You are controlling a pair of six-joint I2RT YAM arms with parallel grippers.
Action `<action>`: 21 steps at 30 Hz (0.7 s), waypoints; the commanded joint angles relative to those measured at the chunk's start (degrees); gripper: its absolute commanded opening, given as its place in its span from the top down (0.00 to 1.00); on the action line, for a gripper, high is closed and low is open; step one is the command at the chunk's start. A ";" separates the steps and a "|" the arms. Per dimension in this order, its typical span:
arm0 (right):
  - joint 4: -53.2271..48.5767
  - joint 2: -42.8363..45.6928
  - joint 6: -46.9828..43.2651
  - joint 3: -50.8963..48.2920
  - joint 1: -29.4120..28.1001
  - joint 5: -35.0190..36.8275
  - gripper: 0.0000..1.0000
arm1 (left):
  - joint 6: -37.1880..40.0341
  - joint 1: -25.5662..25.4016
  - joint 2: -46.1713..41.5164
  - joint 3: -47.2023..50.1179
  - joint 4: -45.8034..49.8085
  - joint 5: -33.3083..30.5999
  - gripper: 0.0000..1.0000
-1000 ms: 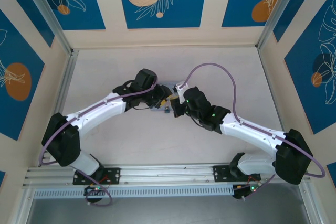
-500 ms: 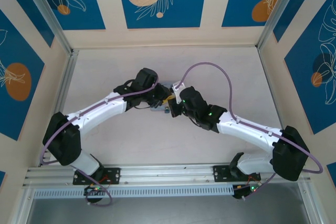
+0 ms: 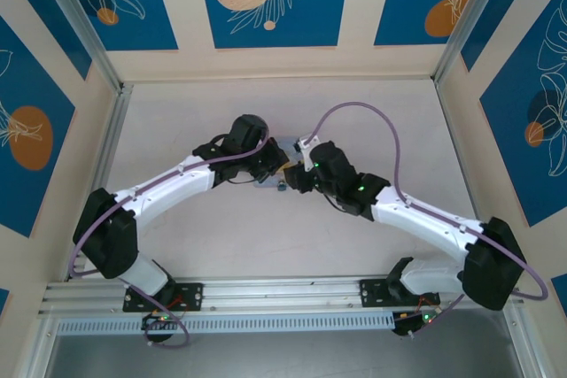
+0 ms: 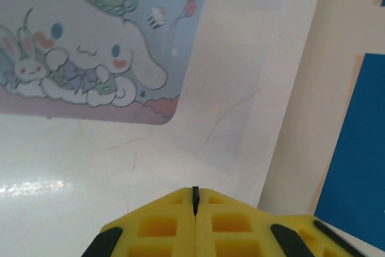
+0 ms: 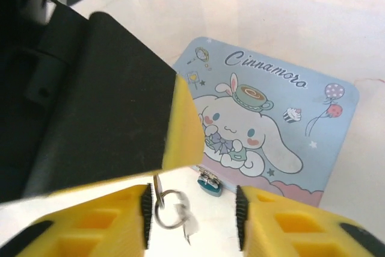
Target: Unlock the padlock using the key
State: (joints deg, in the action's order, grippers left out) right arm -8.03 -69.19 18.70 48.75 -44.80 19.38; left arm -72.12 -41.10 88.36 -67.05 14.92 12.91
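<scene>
On the left, we see the left claw [image 4: 195, 194] clenched. Its two yellow fingers [image 4: 156, 230] press flat together with the key [image 4: 195, 199] nipped in the seam between them, and only a thin dark sliver of it pokes out at the tips. Beyond those tips, in the left wrist view, the pale blue cartoon tin [image 4: 90, 58] lies flat on the white bench [image 4: 90, 167], up and to the left of the claw.

From above, both arms reach toward the middle of the bench, and their claws come close together by the tin.

In the right wrist view, a silvery ring [image 5: 169, 200] hangs under the left claw's yellow pad, with a small pale tag [image 5: 182, 219] on it. Just right of the ring sits the padlock [image 5: 209, 182], a tiny blue body with a silvery top. It is at the near edge of the tin, touching it as far as we can tell.

On the right, the right claw [image 5: 192, 212] is released. Its yellow fingers [image 5: 289, 227] stand apart, with the ring in the gap between them and neither finger touching it. The padlock lies just beyond that gap.
</scene>
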 commanded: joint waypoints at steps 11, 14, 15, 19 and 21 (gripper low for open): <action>17.46 8.78 33.89 -8.38 24.39 -44.39 0.45 | 32.01 1.86 -6.17 10.12 -26.71 1.33 1.00; 25.90 5.23 38.80 -9.01 24.23 -47.55 0.46 | 31.77 1.88 -7.83 12.32 -33.41 2.07 1.00; 28.35 4.21 39.98 -9.17 24.25 -48.46 0.46 | 31.23 1.82 -8.36 13.52 -36.25 2.22 1.00; 38.50 -0.18 45.45 -10.28 24.30 -50.03 0.48 | 29.92 1.85 -10.95 17.13 -42.45 -0.44 1.00; 42.89 -2.00 48.23 -10.85 24.32 -50.53 0.49 | 29.07 1.85 -11.60 17.75 -42.83 -1.79 1.00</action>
State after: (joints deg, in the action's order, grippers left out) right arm 23.75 -69.67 60.16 39.27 -20.69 -27.14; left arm -43.48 -39.75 78.32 -50.61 -21.50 12.95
